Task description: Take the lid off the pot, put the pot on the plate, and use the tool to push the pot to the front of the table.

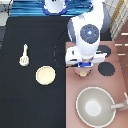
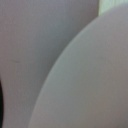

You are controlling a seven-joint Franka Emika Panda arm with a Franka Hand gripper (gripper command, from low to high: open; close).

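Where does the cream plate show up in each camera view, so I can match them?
Exterior view: the plate lies on the black table, left of the stove panel, below-right of the tool.
Wrist view: not in it.
Shared landmark: the pot, mostly hidden under the gripper over the stove panel, is probably the wrist view's pale curve.

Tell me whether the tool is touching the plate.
Apart. The exterior view shows the tool and the plate with bare black table between them. The gripper is over the stove.

Even, bright overhead light; soft blur throughout; gripper (image 1: 83, 70) over the stove; wrist view wholly unfocused.
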